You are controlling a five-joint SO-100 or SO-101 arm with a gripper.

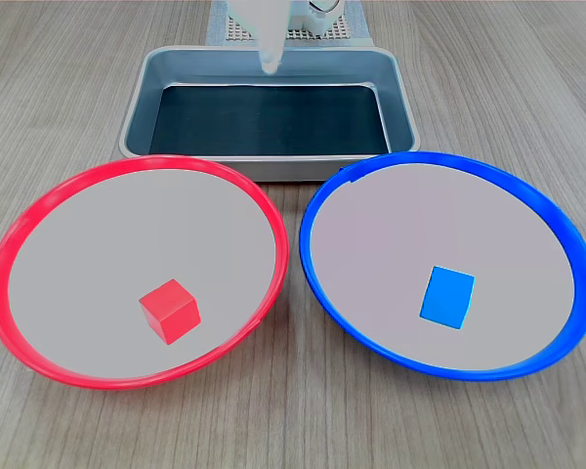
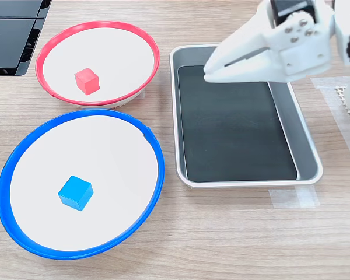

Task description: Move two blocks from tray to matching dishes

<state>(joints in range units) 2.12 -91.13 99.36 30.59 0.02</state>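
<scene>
Blue block rests in blue-rimmed dish, red block in red-rimmed dish; jaws nearly closed, empty, above tray.

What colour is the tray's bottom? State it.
Dark, near black, inside the tray's grey rim; clearest in the second exterior view.

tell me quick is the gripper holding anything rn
Gripper: shut, holding nothing, above the tray. The red block and blue block lie in their dishes.

A lab-style robot bench: wood-grain tabletop with tape fixing the tray.
</scene>
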